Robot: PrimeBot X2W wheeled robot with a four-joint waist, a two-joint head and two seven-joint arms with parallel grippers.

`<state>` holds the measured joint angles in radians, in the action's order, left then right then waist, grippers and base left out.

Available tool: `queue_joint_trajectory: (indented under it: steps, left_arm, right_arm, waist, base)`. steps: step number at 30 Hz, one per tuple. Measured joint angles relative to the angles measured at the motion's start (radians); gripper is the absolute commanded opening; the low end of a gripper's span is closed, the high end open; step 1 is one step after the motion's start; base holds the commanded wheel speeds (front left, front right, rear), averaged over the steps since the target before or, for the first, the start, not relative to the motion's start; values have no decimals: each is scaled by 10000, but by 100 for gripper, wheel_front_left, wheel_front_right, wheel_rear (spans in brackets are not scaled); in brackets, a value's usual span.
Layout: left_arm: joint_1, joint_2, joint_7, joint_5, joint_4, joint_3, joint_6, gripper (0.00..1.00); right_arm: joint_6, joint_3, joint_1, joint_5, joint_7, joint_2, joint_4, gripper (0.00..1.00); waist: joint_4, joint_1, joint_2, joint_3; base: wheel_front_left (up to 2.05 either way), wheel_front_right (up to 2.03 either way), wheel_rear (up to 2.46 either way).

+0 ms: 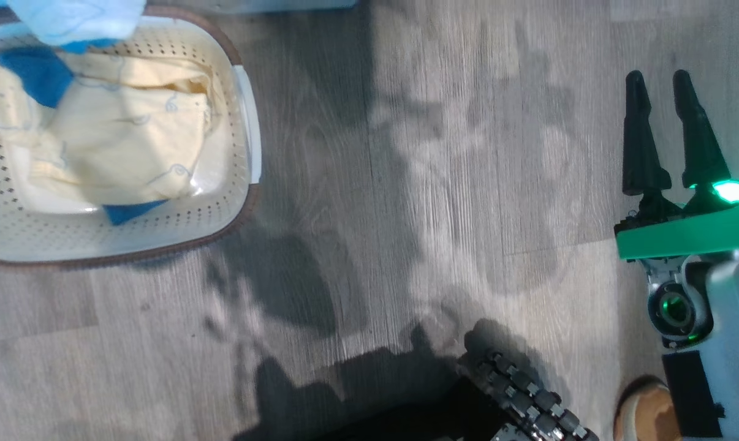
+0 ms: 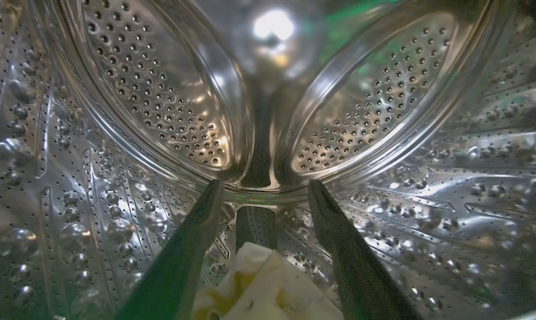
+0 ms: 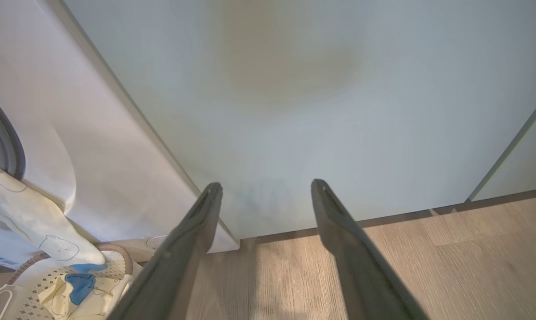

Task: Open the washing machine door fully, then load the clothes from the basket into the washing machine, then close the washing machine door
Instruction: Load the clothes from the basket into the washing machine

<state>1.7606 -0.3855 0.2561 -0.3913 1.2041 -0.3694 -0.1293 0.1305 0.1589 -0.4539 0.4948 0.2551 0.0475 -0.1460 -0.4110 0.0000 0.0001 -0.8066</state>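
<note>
- Two hands, both spread wide: my left hand (image 2: pixel 266 183) is reaching deep into the steel drum (image 2: pixel 161 98) of the washing machine (image 3: pixel 94 169), gripping nothing.
- A pale yellow garment (image 2: pixel 259 286) is lying low in the drum between my fingers. I'm judging the door isn't clear yet, with cloth still hanging out of the opening.
- My right hand (image 1: pixel 658 76) is hanging open and empty over the floor (image 1: pixel 406 184), well aside from the loading path.
- More clothes (image 1: pixel 124 135) are sitting in the basket (image 1: pixel 242 211).
</note>
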Motion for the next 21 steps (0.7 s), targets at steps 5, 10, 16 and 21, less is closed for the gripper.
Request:
queue_joint_trajectory:
  steps: [5, 10, 16, 21]
  left_arm:
    - [-487, 215, -73, -326, 326, -167, 0, 100]
    - [-1292, 414, -81, -790, 408, -190, 0, 100]
    - [-2201, 581, -50, -1041, 334, -255, 0, 100]
    - [-3448, 675, -4, -1317, -161, -203, 0, 100]
  right_arm:
    - [0, -44, 220, -52, 0, 0, -10, 100]
    - [0, -136, 631, -163, 0, 0, -105, 100]
    - [-2, -261, 900, -236, 0, 6, -178, 100]
    - [0, -297, 1274, -297, 0, 44, -226, 100]
  waist:
    - [107, 0, 0, 436]
    - [246, 0, 0, 991]
    - [420, 0, 0, 1622]
    - [568, 0, 0, 2277]
  base:
    - [0, 0, 0]
    - [0, 0, 0]
    - [0, 0, 0]
    - [0, 0, 0]
